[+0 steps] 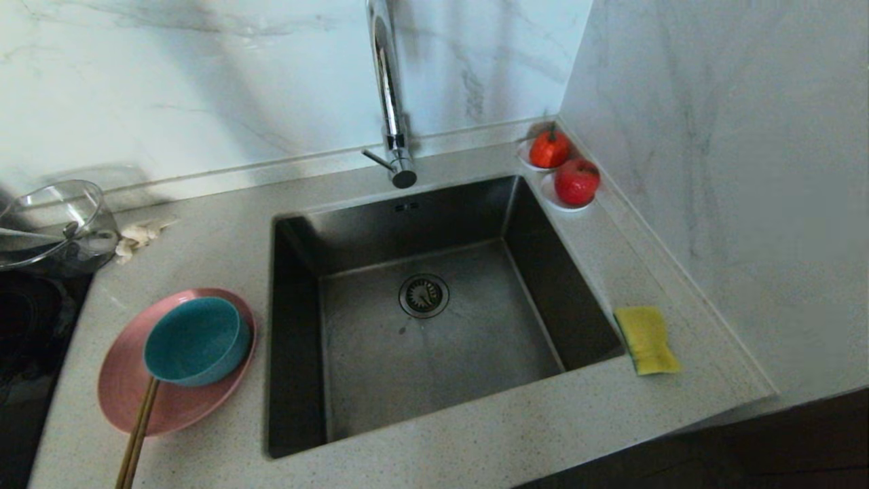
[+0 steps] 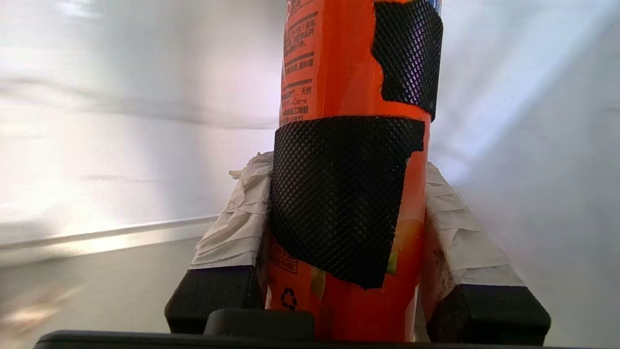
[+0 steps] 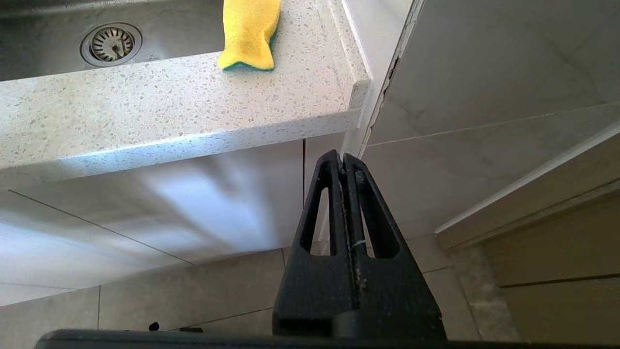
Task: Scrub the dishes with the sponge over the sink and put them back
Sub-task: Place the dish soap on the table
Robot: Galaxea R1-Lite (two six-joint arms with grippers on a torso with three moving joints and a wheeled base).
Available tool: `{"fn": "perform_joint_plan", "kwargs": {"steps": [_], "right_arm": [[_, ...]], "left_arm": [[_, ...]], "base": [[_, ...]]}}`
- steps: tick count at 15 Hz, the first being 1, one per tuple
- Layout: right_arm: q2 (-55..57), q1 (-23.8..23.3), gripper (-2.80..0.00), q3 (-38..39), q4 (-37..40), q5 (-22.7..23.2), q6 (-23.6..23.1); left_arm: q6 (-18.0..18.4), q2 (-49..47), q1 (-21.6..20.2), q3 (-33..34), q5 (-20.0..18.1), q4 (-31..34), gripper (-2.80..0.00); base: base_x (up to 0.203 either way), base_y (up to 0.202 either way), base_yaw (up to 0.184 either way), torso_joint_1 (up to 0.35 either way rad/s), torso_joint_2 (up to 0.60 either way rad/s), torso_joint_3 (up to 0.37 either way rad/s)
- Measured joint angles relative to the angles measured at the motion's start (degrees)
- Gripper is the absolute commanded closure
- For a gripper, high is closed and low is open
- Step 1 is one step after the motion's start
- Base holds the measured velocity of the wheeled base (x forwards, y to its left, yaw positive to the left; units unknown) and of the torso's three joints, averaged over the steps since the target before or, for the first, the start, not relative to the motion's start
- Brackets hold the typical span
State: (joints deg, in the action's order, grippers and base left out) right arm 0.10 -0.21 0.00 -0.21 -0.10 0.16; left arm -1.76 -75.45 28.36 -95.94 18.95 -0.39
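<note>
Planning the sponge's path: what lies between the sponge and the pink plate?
In the head view, only the sink lies between sponge and pink plate.

Right gripper (image 3: pixel 345 162): two matte black, tapered wedge-shaped fingers, each with an elongated triangular cut-out, rising from a thick black base; pale scuffing along the seam at 5 o'clock. Left gripper (image 2: pixel 346 291): blocky black fingers (image 2: pixel 208 291) at 8 and 4 o'clock, wrapped in crumpled white tissue-like padding. A black bar edges both wrist views at 6 o'clock.
</note>
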Motion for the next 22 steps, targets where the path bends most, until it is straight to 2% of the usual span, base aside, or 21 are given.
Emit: {"fn": "perform_joint_plan", "kwargs": {"steps": [5,10,16,22], "right_arm": [[0.00,0.02,0.00,0.00,0.01,0.00,-0.02],[0.00,0.02,0.00,0.00,0.01,0.00,-0.02],[0.00,0.00,0.00,0.00,0.00,0.00,0.02],[0.00,0.00,0.00,0.00,0.01,0.00,-0.02]], "left_arm": [[-0.20,2.74,-11.53,6.61,-0.12,-7.94,0.00],[-0.06,3.15,-19.46,14.37,0.14,-17.75,0.00],[0.74,1.02,-26.26,25.64,0.12,-33.08,0.00],[1.35,-3.52,-29.23,34.33,0.48,-43.48,0.00]], "base": [[0.000,0.000,0.000,0.000,0.00,0.000],[0.000,0.000,0.000,0.000,0.00,0.000],[0.000,0.000,0.000,0.000,0.00,0.000],[0.000,0.000,0.000,0.000,0.00,0.000]]}}
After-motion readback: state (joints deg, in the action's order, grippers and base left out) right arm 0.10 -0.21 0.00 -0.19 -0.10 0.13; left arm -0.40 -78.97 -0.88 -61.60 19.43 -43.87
